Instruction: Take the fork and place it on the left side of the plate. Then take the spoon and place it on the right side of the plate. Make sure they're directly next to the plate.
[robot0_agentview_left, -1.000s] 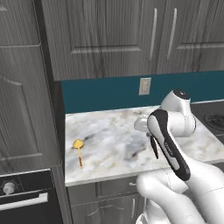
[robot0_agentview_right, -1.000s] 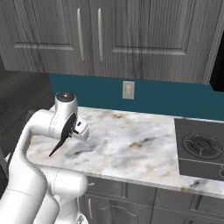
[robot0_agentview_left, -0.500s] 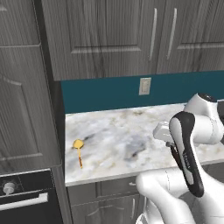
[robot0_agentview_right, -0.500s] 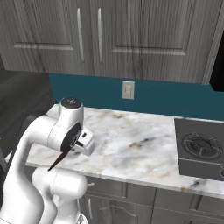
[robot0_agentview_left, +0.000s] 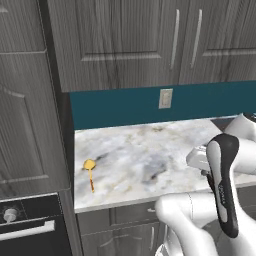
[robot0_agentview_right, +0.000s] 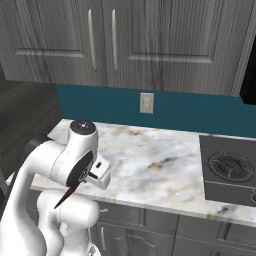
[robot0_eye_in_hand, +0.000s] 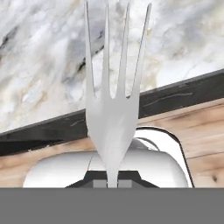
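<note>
My gripper (robot0_eye_in_hand: 112, 181) is shut on the fork (robot0_eye_in_hand: 112, 127). In the hand view its silver tines point up across the marble counter's front edge. Seen from the right base camera, the fork's dark brown handle (robot0_agentview_right: 67, 195) sticks down and left out of the hand, which hangs over the counter's front left edge. The golden spoon (robot0_agentview_left: 90, 171) lies on the counter (robot0_agentview_left: 150, 160) near its left end, bowl toward the wall, well left of the arm. The plate is out of view.
A black cooktop (robot0_agentview_right: 232, 172) is set into the counter at the right. An oven front (robot0_agentview_left: 30, 227) stands left of the counter below a tall cabinet. Upper cabinets hang above, and a wall outlet (robot0_agentview_left: 165, 98) sits on the teal backsplash.
The arm has swung back toward the counter's front edge and lower, carrying the fork with it. The spoon has not moved.
</note>
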